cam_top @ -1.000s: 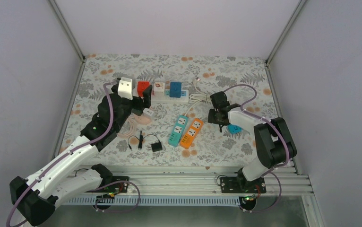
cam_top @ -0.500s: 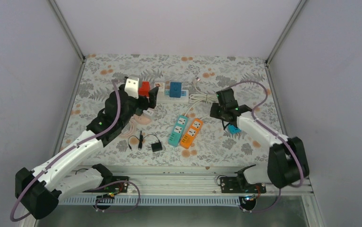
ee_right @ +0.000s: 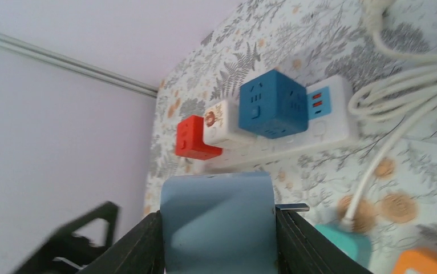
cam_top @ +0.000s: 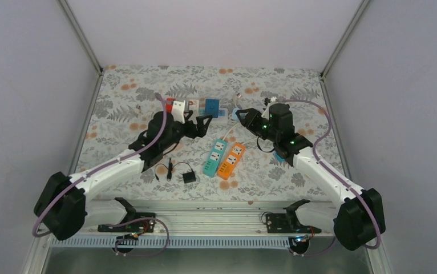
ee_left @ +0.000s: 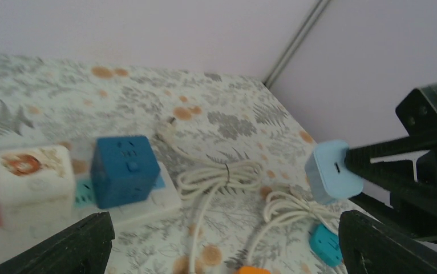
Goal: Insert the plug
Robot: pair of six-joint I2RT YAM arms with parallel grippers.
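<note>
Pale blue rectangular plastic plug [ee_left: 331, 171]: being clamped in right gripper [ee_right: 217, 245], hanging near white plastic power strip [ee_right: 319, 134]. Left gripper [ee_left: 226, 231]: hovering alongside, jaws standing wide apart.

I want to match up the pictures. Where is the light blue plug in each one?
Top view: the light blue plug is in the middle, held by the right pincer.
Left wrist view: the plug is at the right side.
Right wrist view: the plug is at the bottom middle.
Landmark: the dark blue cube shows in all three.
</note>
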